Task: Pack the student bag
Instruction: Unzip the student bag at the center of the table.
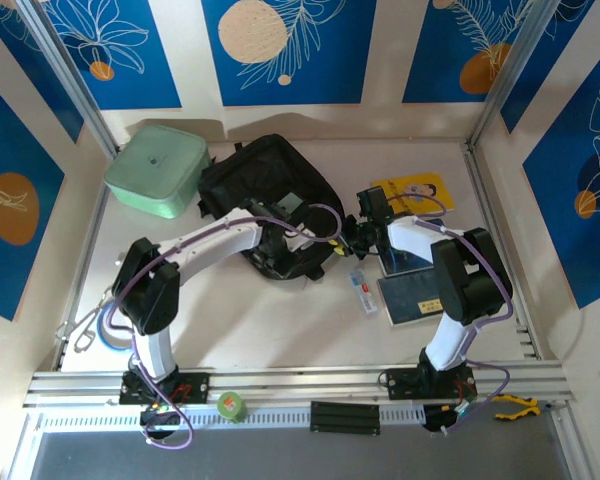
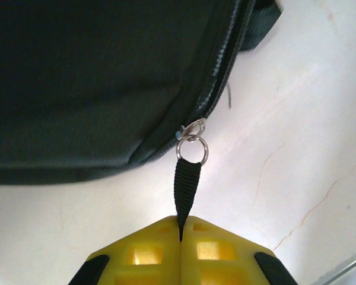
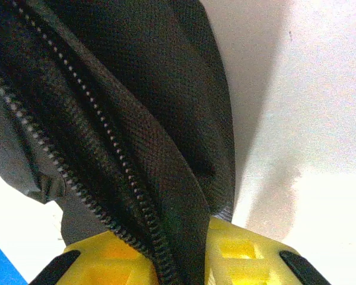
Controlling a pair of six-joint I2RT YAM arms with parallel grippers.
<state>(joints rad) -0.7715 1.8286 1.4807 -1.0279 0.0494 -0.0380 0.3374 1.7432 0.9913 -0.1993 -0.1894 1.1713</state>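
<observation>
We count one student bag (image 1: 265,180), black and soft, lying at the far middle of the tabletop (image 1: 280,325). It has one mint-green box (image 1: 155,172) just beside it on the left and one yellow book (image 1: 415,190) well apart on the right. Two arms reach in from the near edge and meet at the bag's near side, where they cover part of it from above.

The left gripper (image 2: 181,228) has its yellow fingers pressed together on one black pull strap (image 2: 187,181). The strap hangs from a single metal ring (image 2: 193,148) at the end of the bag's zip. White tabletop shows beneath it.

The right gripper (image 3: 181,258) is pinching the bag itself. A fold of black mesh fabric and two lines of zip teeth (image 3: 115,157) run down between its two yellow fingers.

Near the right arm lie two dark flat slabs (image 1: 412,297) and one small clear packet (image 1: 363,291), all apart from the bag.

At the near left, partly behind the left arm, we see one blue ring (image 1: 110,332) and a metal clip (image 1: 75,330).

On the rail along the near edge sit one green tape roll (image 1: 230,406), one black block (image 1: 345,416) and one yellow-handled tool (image 1: 515,403).
</observation>
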